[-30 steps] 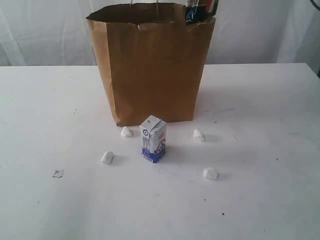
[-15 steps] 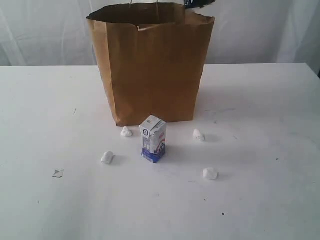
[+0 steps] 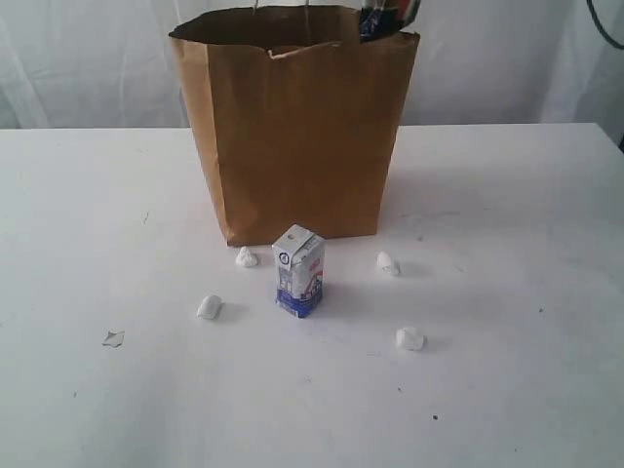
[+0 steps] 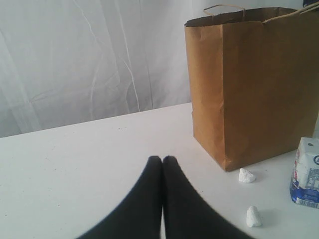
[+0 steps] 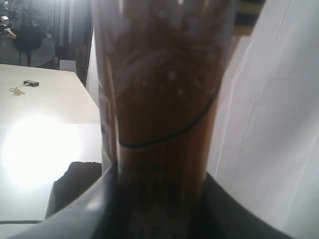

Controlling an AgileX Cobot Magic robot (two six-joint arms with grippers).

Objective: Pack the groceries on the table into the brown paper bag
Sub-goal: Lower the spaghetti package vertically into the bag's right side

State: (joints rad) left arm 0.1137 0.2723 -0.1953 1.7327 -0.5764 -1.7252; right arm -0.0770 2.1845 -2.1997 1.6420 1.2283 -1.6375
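The brown paper bag [image 3: 297,136] stands upright and open at the back middle of the table [image 3: 517,224]. A small white-blue carton [image 3: 298,271] stands just in front of it. The dark end of the long spaghetti pack [image 3: 385,19] shows at the bag's right rim. In the right wrist view my right gripper [image 5: 154,199] is shut on that spaghetti pack [image 5: 164,89], which fills the view. My left gripper [image 4: 162,160] is shut and empty above bare table, left of the bag [image 4: 254,84] and well apart from the carton [image 4: 306,172].
Several small white lumps lie around the carton, such as one [image 3: 247,256] near the bag's foot and one [image 3: 410,338] at the front right. A tiny scrap [image 3: 113,338] lies at the left. White curtains hang behind the table.
The spaghetti pack's end rose almost out of the exterior view, then came back down to the bag's right rim. Carton, bag and lumps have not moved.
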